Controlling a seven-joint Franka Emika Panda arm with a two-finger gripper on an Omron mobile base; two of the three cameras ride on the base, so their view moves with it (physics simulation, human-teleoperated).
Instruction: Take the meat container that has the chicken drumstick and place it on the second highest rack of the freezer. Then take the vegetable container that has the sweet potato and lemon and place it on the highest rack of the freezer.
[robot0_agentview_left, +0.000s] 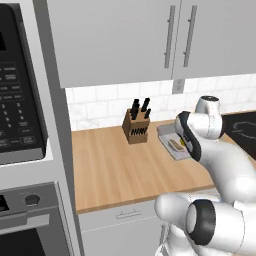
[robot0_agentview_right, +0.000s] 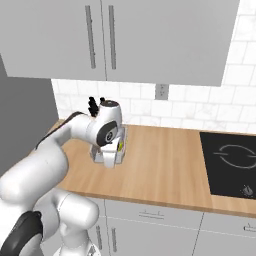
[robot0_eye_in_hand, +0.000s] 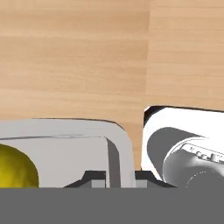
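One wooden counter under grey cabinets, hand closed seemingly on grey container rim

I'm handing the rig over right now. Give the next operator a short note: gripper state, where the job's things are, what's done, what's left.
Gripper: shut on the rim of the grey vegetable container, its fingers straddling the container's wall in the hand view.
Vegetable container: at the wooden counter, right of the knife block; whether it is lifted clear of the counter cannot be told. The lemon sits inside it. An orange-brown piece in the tray looks like the sweet potato.
Done: container gripped. Whether the meat container was already placed cannot be judged from these views.
Left: carry this container to the freezer's highest rack.
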